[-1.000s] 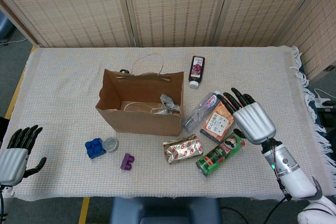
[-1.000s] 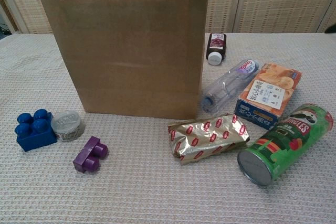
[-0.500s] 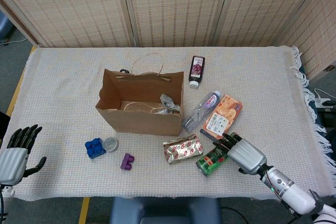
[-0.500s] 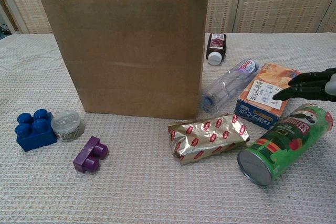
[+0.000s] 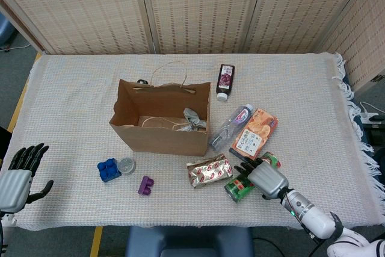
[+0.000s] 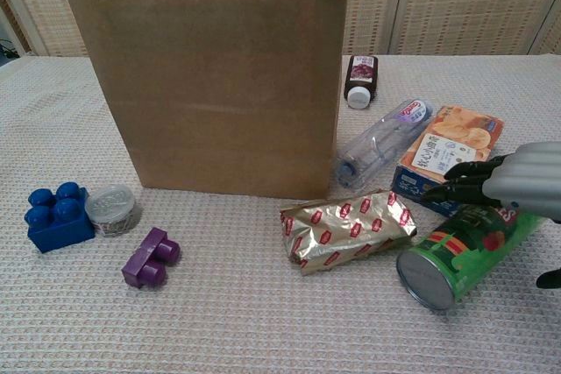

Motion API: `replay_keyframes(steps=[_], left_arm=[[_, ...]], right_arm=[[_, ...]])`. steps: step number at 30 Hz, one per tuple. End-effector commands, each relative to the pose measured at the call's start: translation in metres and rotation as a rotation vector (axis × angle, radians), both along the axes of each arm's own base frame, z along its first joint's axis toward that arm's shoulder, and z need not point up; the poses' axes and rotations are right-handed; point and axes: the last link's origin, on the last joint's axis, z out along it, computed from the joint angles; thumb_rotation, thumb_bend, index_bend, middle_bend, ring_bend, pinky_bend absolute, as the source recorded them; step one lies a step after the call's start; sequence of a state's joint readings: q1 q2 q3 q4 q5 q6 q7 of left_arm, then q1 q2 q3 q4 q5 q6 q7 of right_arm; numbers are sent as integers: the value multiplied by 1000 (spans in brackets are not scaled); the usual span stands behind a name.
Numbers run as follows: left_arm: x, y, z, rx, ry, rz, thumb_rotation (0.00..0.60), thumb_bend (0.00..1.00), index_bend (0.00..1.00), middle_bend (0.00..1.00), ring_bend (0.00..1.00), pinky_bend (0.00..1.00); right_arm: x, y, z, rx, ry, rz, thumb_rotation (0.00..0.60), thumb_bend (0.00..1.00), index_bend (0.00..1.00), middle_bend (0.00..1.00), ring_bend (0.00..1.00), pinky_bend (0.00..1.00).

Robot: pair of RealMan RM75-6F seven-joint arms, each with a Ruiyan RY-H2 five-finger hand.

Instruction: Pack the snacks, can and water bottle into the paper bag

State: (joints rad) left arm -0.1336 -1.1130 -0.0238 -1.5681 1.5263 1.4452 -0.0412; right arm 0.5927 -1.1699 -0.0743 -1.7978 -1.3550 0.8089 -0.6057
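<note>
The brown paper bag (image 5: 161, 126) (image 6: 210, 76) stands open left of centre, with a crumpled silvery thing (image 5: 192, 118) inside. To its right lie the clear water bottle (image 5: 230, 126) (image 6: 379, 143), an orange snack box (image 5: 255, 132) (image 6: 447, 157), a gold snack pack (image 5: 209, 170) (image 6: 347, 229) and the green chips can (image 5: 239, 186) (image 6: 451, 257) on its side. My right hand (image 5: 264, 179) (image 6: 519, 181) hovers over the can's far end, fingers stretched across its top and thumb on the near side, not closed on it. My left hand (image 5: 18, 179) is open at the front left edge.
A dark juice bottle (image 5: 225, 80) (image 6: 360, 80) lies to the right of the bag, by its back corner. In front of the bag on the left are a blue brick (image 5: 109, 170) (image 6: 57, 216), a small grey tub (image 5: 126, 165) (image 6: 110, 208) and a purple brick (image 5: 145, 185) (image 6: 151, 258).
My right hand has come down and toward the front, from above the snack box to over the green can. The left hand and all objects have stayed put.
</note>
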Motion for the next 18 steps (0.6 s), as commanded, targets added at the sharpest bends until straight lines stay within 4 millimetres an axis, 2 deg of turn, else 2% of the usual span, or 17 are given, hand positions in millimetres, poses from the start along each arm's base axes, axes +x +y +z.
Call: replay_keyframes(steps=[1, 4, 6, 8, 10, 12, 18], left_arm=[[0, 0, 0, -1, -1, -1, 600, 327, 25, 0, 0, 0], [0, 0, 0, -3, -4, -2, 600, 327, 25, 0, 0, 0], [0, 0, 0, -4, -5, -2, 600, 327, 25, 0, 0, 0], [-1, 0, 1, -5, -6, -3, 600, 327, 25, 0, 0, 0], [-1, 0, 1, -6, -7, -4, 600, 328, 25, 0, 0, 0], [-1, 0, 1, -6, -7, -4, 600, 328, 25, 0, 0, 0], [-1, 0, 0, -4, -3, -4, 600, 326, 25, 0, 0, 0]], right_arm=[[0, -1, -16, 15, 27, 18, 600, 24, 65, 108, 34, 212], [3, 0, -24, 3, 18, 29, 600, 30, 230, 220, 162, 299], [6, 1, -26, -14, 4, 44, 600, 83, 382, 341, 302, 420], [7, 2, -26, -25, -8, 53, 600, 190, 560, 479, 470, 585], [7, 3, -22, -36, -23, 54, 600, 240, 651, 546, 544, 658], [7, 4, -17, -47, -35, 52, 600, 269, 711, 589, 587, 695], [7, 4, 16, -129, -83, 52, 600, 271, 736, 605, 602, 698]])
